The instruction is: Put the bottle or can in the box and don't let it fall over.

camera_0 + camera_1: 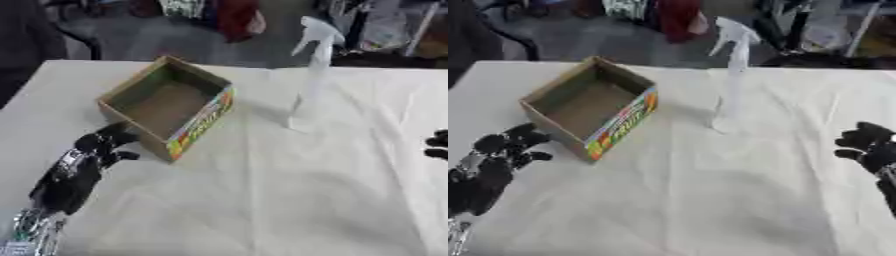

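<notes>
Lighting's pretty even and soft, kind of an overhead indoor look, with the white table cloth (289, 190) coming out bright but not blown out and the floor behind it darker. Everything is blurry all over (edges smear, the print on the box (203, 120) is soft, though "FRUIT" is still readable), and the clear spray bottle (312, 70) nearly melts into the cloth. Shadows are faint: a soft one right of the box, and a small one at the bottle's base.
</notes>
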`<action>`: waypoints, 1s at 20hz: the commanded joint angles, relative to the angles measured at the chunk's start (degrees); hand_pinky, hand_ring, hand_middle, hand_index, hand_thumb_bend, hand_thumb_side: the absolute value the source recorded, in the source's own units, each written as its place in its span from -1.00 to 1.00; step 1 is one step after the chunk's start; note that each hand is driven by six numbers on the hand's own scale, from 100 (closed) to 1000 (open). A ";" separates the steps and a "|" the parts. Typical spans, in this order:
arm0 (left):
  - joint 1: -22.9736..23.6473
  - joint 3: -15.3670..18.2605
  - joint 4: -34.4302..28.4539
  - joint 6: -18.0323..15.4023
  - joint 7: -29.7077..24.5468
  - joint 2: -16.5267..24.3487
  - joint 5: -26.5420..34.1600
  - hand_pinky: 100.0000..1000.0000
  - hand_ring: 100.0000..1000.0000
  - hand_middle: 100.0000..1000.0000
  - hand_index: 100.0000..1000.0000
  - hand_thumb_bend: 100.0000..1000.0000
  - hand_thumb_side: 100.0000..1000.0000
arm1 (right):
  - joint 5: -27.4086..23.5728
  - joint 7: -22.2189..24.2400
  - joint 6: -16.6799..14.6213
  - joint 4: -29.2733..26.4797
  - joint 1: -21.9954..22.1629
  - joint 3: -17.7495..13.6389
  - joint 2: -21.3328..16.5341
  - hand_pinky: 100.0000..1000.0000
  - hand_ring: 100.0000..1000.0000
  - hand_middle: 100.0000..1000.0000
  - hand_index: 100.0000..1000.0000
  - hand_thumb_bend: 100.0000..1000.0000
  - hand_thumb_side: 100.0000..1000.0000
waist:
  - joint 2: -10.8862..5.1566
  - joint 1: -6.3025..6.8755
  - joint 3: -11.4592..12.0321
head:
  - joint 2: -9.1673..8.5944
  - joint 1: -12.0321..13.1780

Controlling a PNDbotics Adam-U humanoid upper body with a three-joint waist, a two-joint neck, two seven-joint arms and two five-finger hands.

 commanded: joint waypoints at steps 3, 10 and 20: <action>-0.75 0.11 -0.92 -0.07 -0.30 1.00 0.45 0.50 0.80 0.44 0.83 -0.84 0.89 | 0.17 -0.02 0.07 -0.37 -0.73 -0.26 -1.32 0.49 0.54 0.43 0.70 -1.00 0.11 | -0.55 -0.01 0.02 | -0.20 0.20; -0.75 0.02 -0.94 -0.04 -0.46 1.09 0.69 0.50 0.80 0.44 0.83 -0.84 0.88 | 0.76 -2.16 -2.08 6.35 -7.25 1.95 -8.72 0.50 0.59 0.52 0.76 -1.00 0.08 | -0.81 -0.09 0.76 | 0.14 -0.68; -0.71 -0.94 -0.90 -0.08 -1.62 0.71 0.72 0.50 0.81 0.44 0.84 -0.83 0.90 | 1.12 -3.94 -8.49 20.71 -22.07 6.92 -16.77 0.66 0.81 0.76 0.87 -1.00 0.03 | -0.56 0.36 2.77 | 0.48 -2.69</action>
